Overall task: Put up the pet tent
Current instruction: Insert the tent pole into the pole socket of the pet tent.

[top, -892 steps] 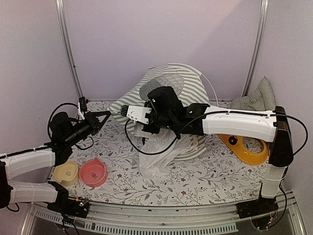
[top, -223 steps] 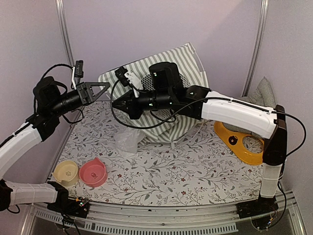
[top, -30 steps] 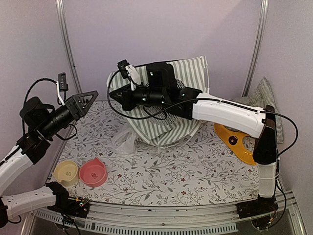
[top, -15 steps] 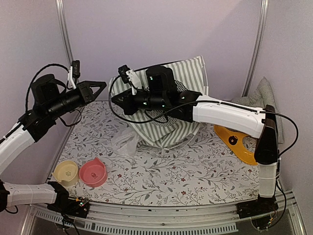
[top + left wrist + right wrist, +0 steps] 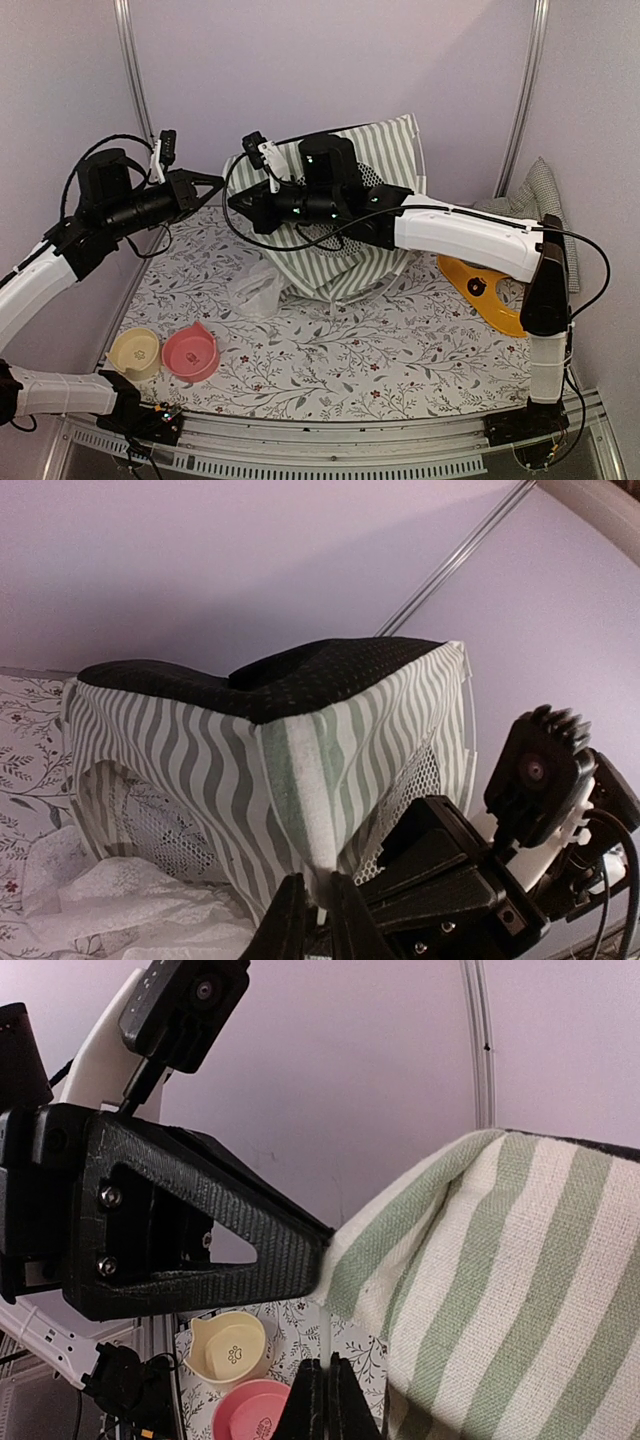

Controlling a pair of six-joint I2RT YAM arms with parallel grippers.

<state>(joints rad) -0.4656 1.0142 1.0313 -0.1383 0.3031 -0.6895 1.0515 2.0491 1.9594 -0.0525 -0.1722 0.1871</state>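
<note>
Left pincer (image 5: 216, 183) nearer — pet tent (image 5: 385, 140) green-striped, mesh-windowed

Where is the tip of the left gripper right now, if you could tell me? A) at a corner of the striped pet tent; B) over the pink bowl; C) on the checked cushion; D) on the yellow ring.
A: in its wrist view, the left gripper has its fingers on either side of a corner of the pet tent, well away from the pink bowl.
</note>
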